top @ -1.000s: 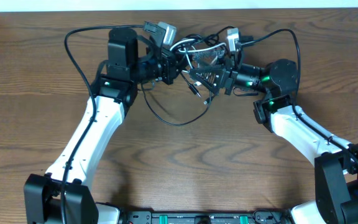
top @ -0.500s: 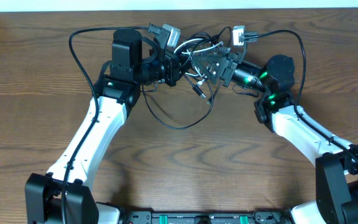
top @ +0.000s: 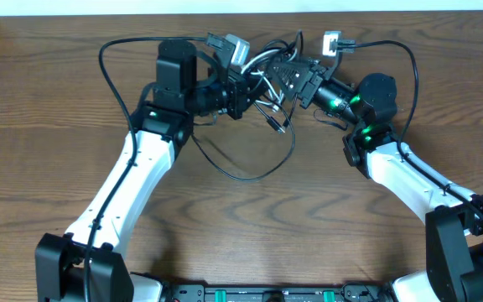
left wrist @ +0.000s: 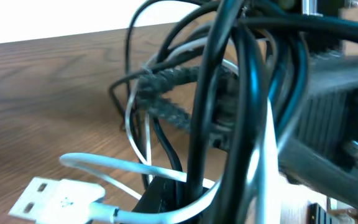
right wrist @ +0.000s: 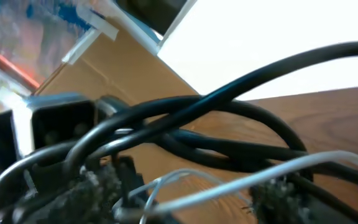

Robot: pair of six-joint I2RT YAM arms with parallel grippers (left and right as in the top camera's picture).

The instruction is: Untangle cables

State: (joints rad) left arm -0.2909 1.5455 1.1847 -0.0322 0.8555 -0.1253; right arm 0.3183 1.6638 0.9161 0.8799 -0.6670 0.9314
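1. The left pincer has its jaws together, pinched on strands of the cables that run out from its tip.
2. The right pincer faces it, tip near tip. Its jaws stand apart, and its pads sit either side of black and white strands that pass loosely between them.
3. The knot of cables is bunched between the two pincers, touching both.
4. A black loop trails from the knot across the table, on the side of both pincers nearer the arms' bases.
5. A small plug end sits just below the gap between the pincers, at the top of that loop.
6. In the left wrist view, the right pincer's rough-textured finger shows just ahead of the left pincer, behind black strands.
7. A white plug on a white cord lies close to the left pincer, low on the left of that view.
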